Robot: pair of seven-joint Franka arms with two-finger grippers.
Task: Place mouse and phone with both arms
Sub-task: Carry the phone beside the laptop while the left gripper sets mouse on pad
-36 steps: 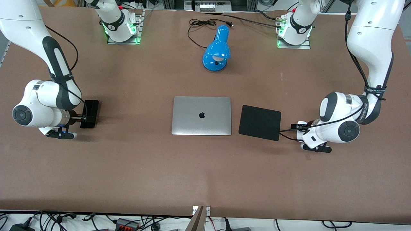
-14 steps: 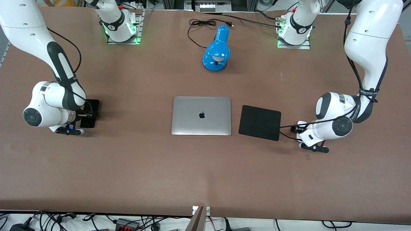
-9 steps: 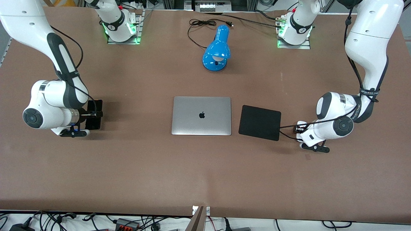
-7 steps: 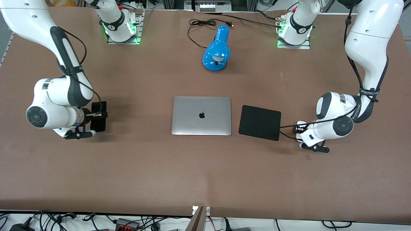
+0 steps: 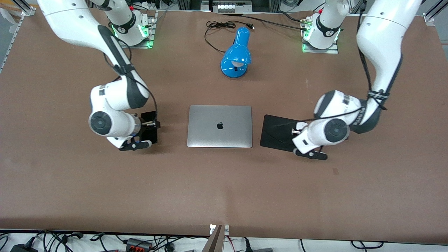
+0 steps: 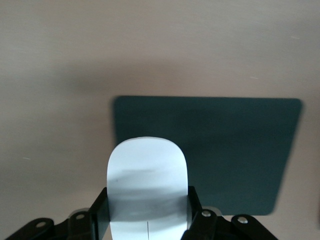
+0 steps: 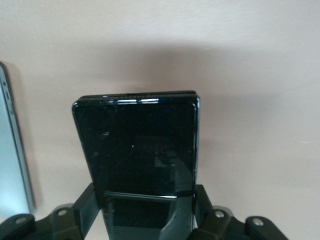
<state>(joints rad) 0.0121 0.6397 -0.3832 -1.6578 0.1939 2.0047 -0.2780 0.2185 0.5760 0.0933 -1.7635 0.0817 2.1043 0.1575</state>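
The white mouse point(image 6: 147, 185) is clamped between the fingers of my left gripper point(image 6: 146, 210), over the edge of the black square mat point(image 6: 225, 145). In the front view my left gripper point(image 5: 296, 132) hangs over the mat point(image 5: 276, 129) and the wrist hides part of the mouse. My right gripper point(image 7: 145, 207) is shut on the black phone point(image 7: 137, 145), which lies flat just above the table. In the front view my right gripper point(image 5: 150, 125) holds the phone point(image 5: 148, 118) over the table beside the silver laptop point(image 5: 219, 126), toward the right arm's end.
The closed laptop lies mid-table, and its edge shows in the right wrist view point(image 7: 12, 165). A blue desk lamp point(image 5: 237, 54) with a black cord point(image 5: 220, 26) lies farther from the front camera than the laptop. Bare brown table lies nearer the front camera.
Both arms have swung inward toward the laptop. The right gripper carried the phone from the table's end to beside the laptop. The left gripper carried the mouse over the mat.
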